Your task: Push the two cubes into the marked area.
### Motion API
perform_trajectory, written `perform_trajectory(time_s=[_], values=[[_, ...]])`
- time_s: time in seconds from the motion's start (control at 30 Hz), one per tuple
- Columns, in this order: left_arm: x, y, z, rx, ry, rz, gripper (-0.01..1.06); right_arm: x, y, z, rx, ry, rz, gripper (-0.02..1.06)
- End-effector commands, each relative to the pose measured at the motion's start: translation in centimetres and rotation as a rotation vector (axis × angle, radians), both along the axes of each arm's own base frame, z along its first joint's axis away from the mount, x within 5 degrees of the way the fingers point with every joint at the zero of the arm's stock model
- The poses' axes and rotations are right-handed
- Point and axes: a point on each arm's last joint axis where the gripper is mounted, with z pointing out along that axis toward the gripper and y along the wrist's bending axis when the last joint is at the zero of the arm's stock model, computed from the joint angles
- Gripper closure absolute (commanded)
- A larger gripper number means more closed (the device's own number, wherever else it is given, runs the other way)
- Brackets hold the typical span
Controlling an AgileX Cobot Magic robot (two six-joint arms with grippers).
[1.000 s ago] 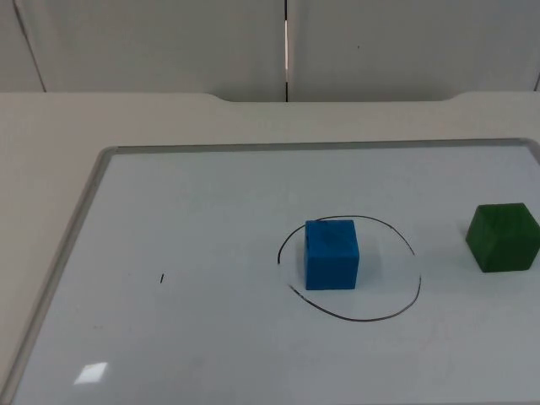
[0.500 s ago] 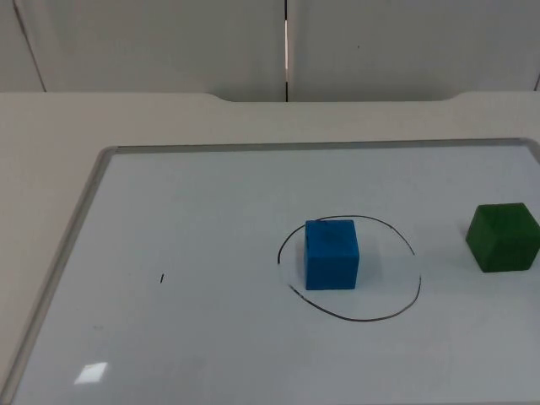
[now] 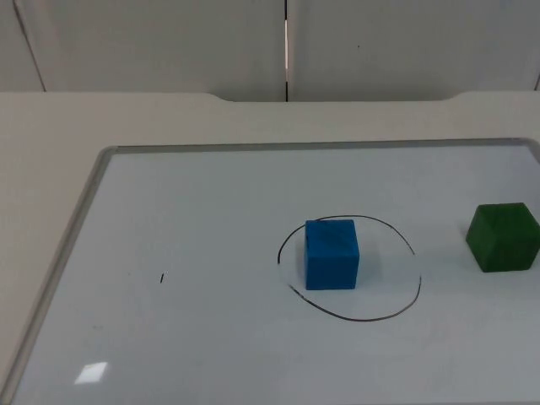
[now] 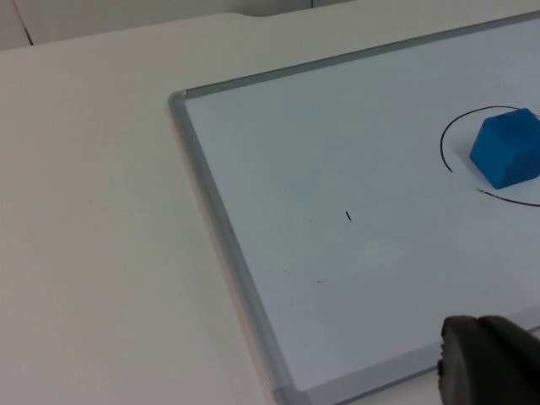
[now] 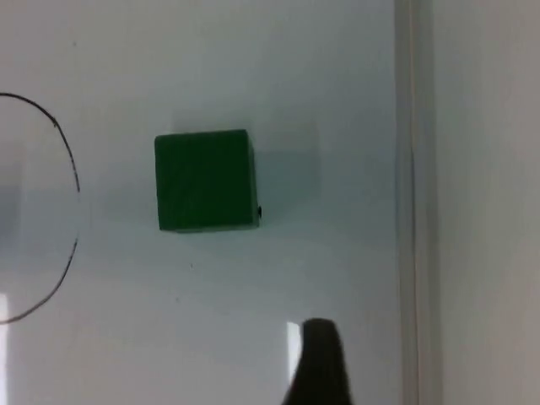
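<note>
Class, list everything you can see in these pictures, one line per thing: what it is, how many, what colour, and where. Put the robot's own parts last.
Blue cube: one, blue, inside the drawn circle, towards its left side.
Green cube: one, green, on the whiteboard to the right of the circle, apart from it.
Circle: one, thin black line with gaps, drawn on the whiteboard.
Small mark: one, black, on the whiteboard left of the circle.
Whiteboard: one, white with a grey frame, lying flat on the table.
Table: one, off-white, under the whiteboard.
Wall: grey, behind the table.
Left fingertip: one, black, over the whiteboard's near edge.
Right fingertip: one, black, over the whiteboard near the green cube.
</note>
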Motion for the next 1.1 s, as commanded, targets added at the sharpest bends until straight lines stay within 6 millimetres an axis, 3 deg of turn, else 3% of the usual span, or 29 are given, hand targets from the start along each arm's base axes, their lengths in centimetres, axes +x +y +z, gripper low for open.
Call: perform_trajectory(time_s=[0.0, 0.03, 0.17, 0.2, 0.27, 0.33, 0.77, 0.9, 1.07], values=[[0.1, 0.0, 0.0, -0.006, -0.010, 0.008, 1.05, 2.8, 0.0, -1.7, 0.001, 0.037, -0.010, 0.60], [0.1, 0.0, 0.0, -0.006, -0.010, 0.008, 1.05, 2.8, 0.0, -1.7, 0.001, 0.037, -0.010, 0.60], [0.1, 0.0, 0.0, -0.006, -0.010, 0.008, 1.05, 5.9, 0.2, -4.4, 0.000, 0.094, -0.010, 0.86], [0.1, 0.0, 0.0, -0.006, -0.010, 0.008, 1.05, 5.9, 0.2, -4.4, 0.000, 0.094, -0.010, 0.86], [0.1, 0.0, 0.0, -0.006, -0.010, 0.008, 1.05, 7.1, 0.3, -5.6, -0.002, 0.113, -0.009, 0.99], [0.1, 0.0, 0.0, -0.006, -0.010, 0.008, 1.05, 8.0, 0.3, -6.9, -0.003, 0.129, -0.009, 1.04], [0.1, 0.0, 0.0, -0.006, -0.010, 0.008, 1.05, 10.3, 0.6, -11.6, 0.022, 0.108, -0.024, 1.04], [0.1, 0.0, 0.0, -0.006, -0.010, 0.008, 1.05, 10.6, 1.7, -13.9, 0.025, 0.142, 0.005, 1.04], [0.1, 0.0, 0.0, -0.006, -0.010, 0.008, 1.05, 10.7, 2.9, -15.3, 0.020, 0.160, 0.038, 1.04]])
